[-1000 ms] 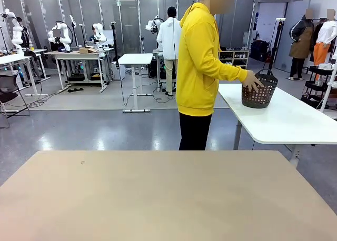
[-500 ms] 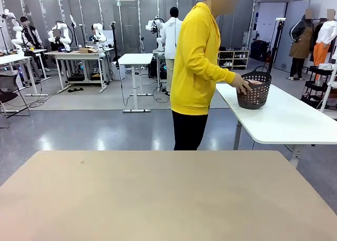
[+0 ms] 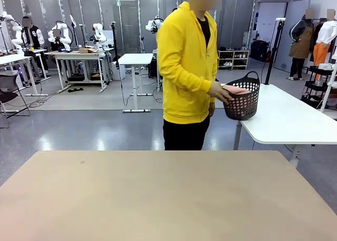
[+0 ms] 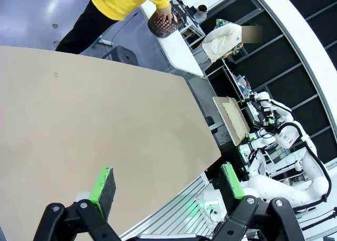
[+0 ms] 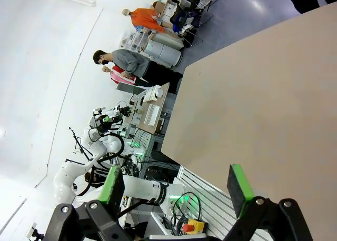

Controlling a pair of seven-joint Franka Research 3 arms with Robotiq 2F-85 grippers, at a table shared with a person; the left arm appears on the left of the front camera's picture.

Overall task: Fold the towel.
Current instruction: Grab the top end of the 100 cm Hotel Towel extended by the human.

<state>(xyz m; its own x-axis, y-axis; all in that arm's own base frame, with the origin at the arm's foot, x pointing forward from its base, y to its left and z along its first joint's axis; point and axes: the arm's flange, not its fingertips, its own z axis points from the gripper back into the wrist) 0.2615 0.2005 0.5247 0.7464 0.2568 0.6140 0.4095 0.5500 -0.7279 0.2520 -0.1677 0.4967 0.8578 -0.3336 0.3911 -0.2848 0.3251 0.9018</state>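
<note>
From my seat, the towel sits in the black basket, and I can see only a salmon-pink strip of it at the rim. A person in a yellow hoodie holds that basket at waist height, standing just past the far edge of my tan table. One hand grips the basket's rim on the side nearest the body. The basket overlaps the near corner of a white table behind it, and I cannot tell whether it touches that top. On the left wrist camera, the left gripper hangs by the tan table's edge with its jaws spread wide. Its green pads are well apart with nothing between them, and the person and basket show small at the top of that picture. The right gripper is likewise spread wide and empty, near the table's edge, with the tan top stretching away above it.
</note>
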